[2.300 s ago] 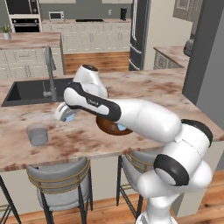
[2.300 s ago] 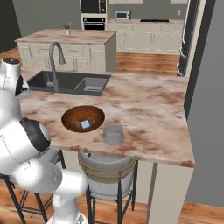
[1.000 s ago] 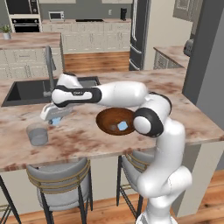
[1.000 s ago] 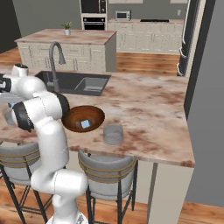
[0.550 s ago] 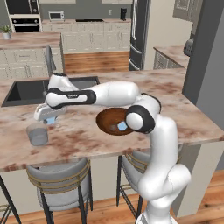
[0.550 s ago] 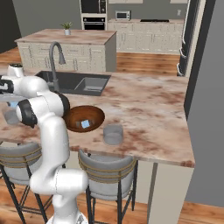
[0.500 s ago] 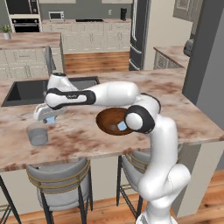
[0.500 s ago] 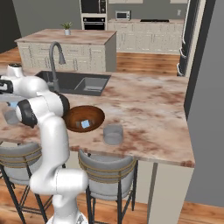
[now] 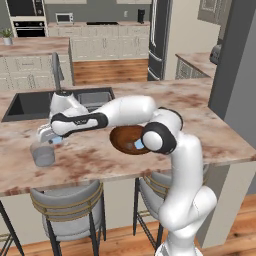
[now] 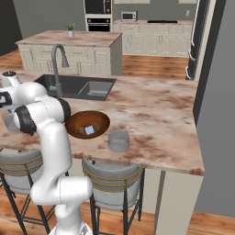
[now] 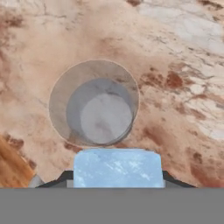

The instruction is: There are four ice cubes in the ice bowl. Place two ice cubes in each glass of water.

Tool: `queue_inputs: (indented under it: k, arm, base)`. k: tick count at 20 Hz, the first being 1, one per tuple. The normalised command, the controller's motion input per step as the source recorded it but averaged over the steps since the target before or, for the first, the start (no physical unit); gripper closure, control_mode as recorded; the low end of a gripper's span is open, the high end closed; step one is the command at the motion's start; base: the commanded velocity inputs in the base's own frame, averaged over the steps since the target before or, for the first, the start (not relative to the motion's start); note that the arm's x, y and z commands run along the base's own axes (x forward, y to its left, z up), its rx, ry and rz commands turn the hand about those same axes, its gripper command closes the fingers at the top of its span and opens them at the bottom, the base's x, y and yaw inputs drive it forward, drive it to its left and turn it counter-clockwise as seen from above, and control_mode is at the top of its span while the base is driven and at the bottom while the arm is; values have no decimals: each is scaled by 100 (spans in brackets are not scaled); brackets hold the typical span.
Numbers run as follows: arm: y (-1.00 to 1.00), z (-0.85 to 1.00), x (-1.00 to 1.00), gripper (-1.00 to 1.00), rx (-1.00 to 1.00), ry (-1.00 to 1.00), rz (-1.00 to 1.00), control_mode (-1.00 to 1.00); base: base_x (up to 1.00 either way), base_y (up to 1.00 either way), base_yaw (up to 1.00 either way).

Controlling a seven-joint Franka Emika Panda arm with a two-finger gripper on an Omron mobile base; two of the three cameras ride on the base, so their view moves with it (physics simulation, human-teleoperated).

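Observation:
My gripper (image 9: 48, 137) hangs just above the left glass of water (image 9: 43, 155) near the counter's front edge. It is shut on a pale-blue ice cube (image 9: 56, 142). In the hand view the ice cube (image 11: 117, 168) sits between my gripper (image 11: 117, 176) fingers, at the near rim of the glass (image 11: 94, 103) seen from above. The wooden ice bowl (image 9: 120, 142) stands to the right, with one ice cube (image 9: 138, 145) showing in it. From the right base view the ice bowl (image 10: 75, 120) holds that cube (image 10: 90, 131), and the second glass (image 10: 119, 141) stands beside it.
A dark sink (image 9: 30, 102) with a tall faucet (image 9: 55, 70) lies behind the left glass. Grey stools (image 9: 67, 205) stand under the counter's front edge. My own arm stretches across the counter over the bowl.
The arm has carried the ice cube a little farther left and lower, ending over the left glass. The grip has not changed.

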Motion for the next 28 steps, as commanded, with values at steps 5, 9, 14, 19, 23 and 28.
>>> queue_inputs:
  k: [5,9,14,19,23,28]
  arm:
    - [0,-4,0,100,1,-20,-8,-100]
    - [0,0,0,100,7,-18,-4,-100]
    - [0,0,0,100,12,-2,0,-100]
    - [0,0,3,100,14,0,0,-100]
    - [1,0,18,100,7,0,0,-100]
    - [15,1,10,100,6,0,-4,-100]
  base:
    - [0,0,0]
    - [0,0,0]
    - [0,0,0]
    - [0,0,0]
    - [0,0,0]
    - [0,0,0]
